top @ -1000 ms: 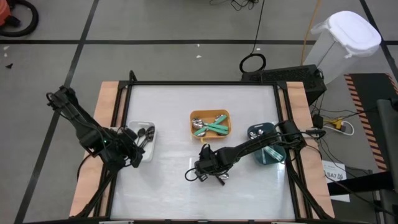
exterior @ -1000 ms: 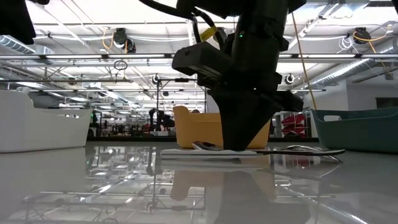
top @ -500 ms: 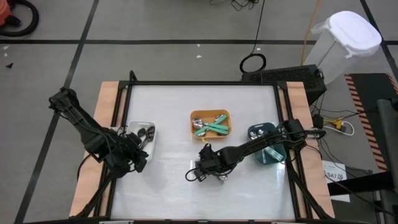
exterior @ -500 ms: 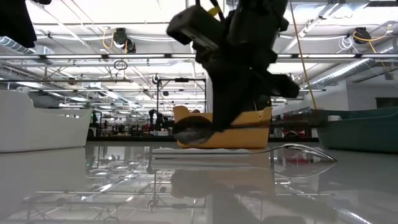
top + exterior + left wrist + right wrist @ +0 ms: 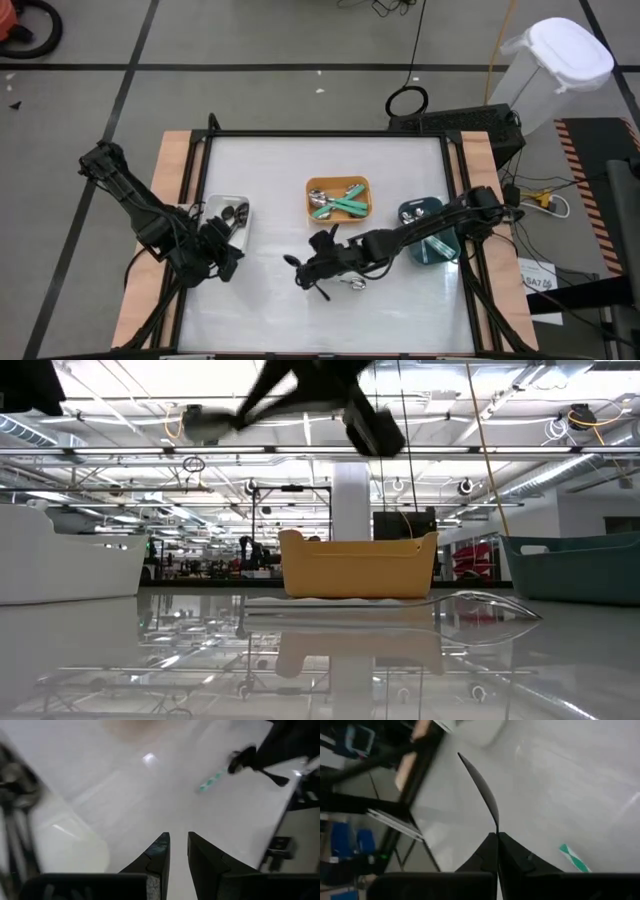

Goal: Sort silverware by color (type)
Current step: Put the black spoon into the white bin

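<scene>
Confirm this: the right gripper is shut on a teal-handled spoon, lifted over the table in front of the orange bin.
Not teal: the right gripper is shut on an all-black utensil, as the right wrist view shows. It is lifted over the table in front of the orange bin.

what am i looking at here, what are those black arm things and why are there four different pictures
Those are two robot arms at a white table, sorting silverware into bins. One picture looks straight down, one sits at table height, and two come from cameras on the arms' wrists.

On the table stand a white bin, an orange bin and a dark teal bin, each holding utensils. One teal-handled spoon lies loose.

The right end effector is shut on a black utensil, lifted above the table. The left end effector hovers near the white bin, holding nothing, its fingers slightly apart.
</scene>
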`<action>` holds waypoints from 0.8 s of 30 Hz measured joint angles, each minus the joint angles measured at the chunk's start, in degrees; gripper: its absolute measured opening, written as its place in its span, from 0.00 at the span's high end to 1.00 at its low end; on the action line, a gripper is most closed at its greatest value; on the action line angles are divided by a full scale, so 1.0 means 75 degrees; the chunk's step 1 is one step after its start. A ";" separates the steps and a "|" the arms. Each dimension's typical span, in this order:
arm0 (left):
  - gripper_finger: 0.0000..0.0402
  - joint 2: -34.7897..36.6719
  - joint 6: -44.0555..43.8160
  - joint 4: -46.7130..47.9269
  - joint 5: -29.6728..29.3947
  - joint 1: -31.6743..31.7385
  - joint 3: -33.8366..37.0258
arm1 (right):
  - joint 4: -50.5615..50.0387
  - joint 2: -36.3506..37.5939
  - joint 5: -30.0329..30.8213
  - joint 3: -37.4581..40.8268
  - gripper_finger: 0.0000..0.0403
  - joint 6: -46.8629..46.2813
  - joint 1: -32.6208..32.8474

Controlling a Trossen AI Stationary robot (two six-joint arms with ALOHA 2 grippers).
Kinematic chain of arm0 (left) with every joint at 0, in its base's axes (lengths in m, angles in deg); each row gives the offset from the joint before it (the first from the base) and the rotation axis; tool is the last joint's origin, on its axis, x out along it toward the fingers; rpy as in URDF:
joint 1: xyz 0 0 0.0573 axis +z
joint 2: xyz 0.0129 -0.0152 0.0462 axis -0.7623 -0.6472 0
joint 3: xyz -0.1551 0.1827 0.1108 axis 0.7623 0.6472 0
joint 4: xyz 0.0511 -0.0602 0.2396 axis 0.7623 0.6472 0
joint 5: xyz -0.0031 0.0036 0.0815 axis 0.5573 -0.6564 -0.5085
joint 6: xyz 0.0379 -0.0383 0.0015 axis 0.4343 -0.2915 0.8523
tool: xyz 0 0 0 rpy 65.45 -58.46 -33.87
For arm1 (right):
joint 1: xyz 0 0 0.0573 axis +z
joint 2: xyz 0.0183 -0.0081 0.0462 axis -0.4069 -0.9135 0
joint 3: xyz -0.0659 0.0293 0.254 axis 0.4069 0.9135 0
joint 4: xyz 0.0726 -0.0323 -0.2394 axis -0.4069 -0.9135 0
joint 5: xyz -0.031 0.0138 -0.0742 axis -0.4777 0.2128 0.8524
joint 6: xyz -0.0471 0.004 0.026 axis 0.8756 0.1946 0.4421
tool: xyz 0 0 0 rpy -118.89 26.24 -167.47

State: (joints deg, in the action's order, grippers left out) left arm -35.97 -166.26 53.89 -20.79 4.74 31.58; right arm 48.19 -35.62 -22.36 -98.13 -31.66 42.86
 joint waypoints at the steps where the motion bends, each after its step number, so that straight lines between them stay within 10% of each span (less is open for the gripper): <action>1: 0.83 -0.0001 0.0092 -0.0148 -0.0003 0.0000 0.0000 | 0.0065 0.0102 0.0106 -0.0001 1.00 -0.0017 0.0001; 11: 0.80 0.0039 0.1611 -0.2181 -0.0466 0.0006 0.0000 | 0.1296 0.1056 0.1954 0.0002 1.00 0.0208 -0.0066; 24: 0.25 -0.0008 0.4846 -0.5008 -0.2649 0.0268 -0.0003 | 0.3188 0.1436 0.3676 -0.0002 1.00 0.1814 -0.0388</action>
State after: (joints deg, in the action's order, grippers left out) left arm -36.03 -129.91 16.33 -40.66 6.75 31.56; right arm 72.10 -24.85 5.21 -98.14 -18.06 39.96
